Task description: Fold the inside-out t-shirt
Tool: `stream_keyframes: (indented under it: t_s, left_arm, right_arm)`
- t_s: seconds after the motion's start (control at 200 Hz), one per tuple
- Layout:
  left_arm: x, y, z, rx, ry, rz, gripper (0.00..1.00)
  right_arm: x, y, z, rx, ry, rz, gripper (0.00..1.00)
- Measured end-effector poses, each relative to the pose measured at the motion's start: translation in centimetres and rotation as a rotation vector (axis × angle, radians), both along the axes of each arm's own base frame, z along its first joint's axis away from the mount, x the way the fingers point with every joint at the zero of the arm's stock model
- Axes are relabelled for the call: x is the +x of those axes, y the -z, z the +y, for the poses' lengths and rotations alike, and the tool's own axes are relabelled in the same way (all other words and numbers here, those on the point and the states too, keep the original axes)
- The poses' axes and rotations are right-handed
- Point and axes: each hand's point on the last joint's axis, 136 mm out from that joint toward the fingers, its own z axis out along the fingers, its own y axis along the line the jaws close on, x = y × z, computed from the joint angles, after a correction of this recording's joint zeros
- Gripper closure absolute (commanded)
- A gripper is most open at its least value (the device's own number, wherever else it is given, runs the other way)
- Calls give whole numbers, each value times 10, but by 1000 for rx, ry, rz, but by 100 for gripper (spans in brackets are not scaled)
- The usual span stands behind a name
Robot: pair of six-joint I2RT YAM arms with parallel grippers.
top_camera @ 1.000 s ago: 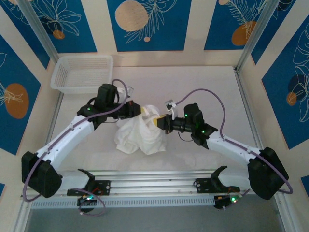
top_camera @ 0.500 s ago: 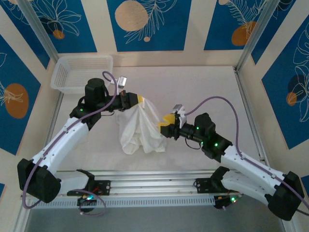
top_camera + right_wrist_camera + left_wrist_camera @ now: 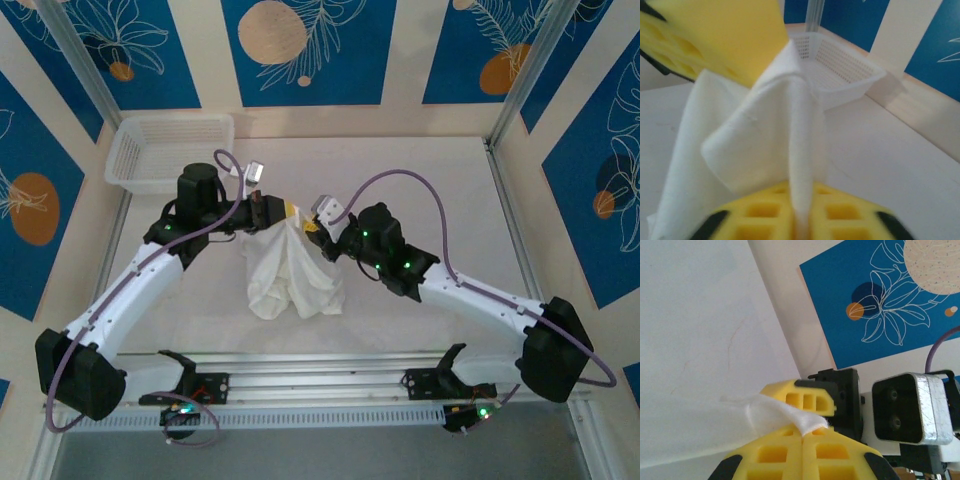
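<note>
The white t-shirt (image 3: pixel 293 270) hangs bunched over the middle of the table, lifted at its top, its lower folds resting on the surface. My left gripper (image 3: pixel 287 212) is shut on the t-shirt's upper edge; in the left wrist view a white corner of the t-shirt (image 3: pixel 785 416) sticks out between the closed yellow fingers (image 3: pixel 775 455). My right gripper (image 3: pixel 314 228) meets it from the right, shut on a fold of the t-shirt (image 3: pixel 801 165) that runs down between its yellow pads (image 3: pixel 765 212). The left gripper's yellow finger (image 3: pixel 725 35) shows top left in the right wrist view.
A white mesh basket (image 3: pixel 172 150) stands at the back left of the table; its rim (image 3: pixel 840 57) lies behind the cloth in the right wrist view. Metal frame posts (image 3: pixel 525 75) and patterned blue walls enclose the workspace. An aluminium rail (image 3: pixel 320 385) runs along the near edge.
The right gripper drew back from the shirt and opened half a second ago, then moved up-left and closed on the cloth beside the left gripper. The left arm lifted the shirt's top.
</note>
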Motion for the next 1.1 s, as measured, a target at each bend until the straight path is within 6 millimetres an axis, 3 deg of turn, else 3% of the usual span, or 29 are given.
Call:
stream_keyframes:
  t_s: [0.1, 0.255, 0.355, 0.44, 0.605, 0.755, 0.89, 1.1]
  left_arm:
    - [3, 4, 6, 46, -15, -29, 100]
    - [15, 27, 9, 133, -5, -63, 100]
    - [14, 42, -2, 136, 64, -45, 81]
    - [20, 47, 4, 176, 40, -79, 66]
    - [18, 48, 29, 309, -23, -175, 55]
    - [-5, 29, 45, 387, -1, -342, 58]
    - [-25, 13, 43, 382, 73, -477, 64]
    - [-28, 27, 18, 385, 186, -520, 68]
  right_arm:
    - [-17, -13, 3, 83, -124, 94, 100]
    - [-53, -53, -4, 305, -318, 245, 100]
    - [-60, -45, -10, 363, -337, 356, 100]
    - [-62, -36, -14, 380, -333, 421, 100]
    - [-50, -40, -26, 443, -283, 446, 100]
    - [-38, -37, -31, 464, -238, 469, 100]
    - [-35, -34, -31, 465, -224, 482, 100]
    - [-35, -33, -31, 464, -224, 489, 100]
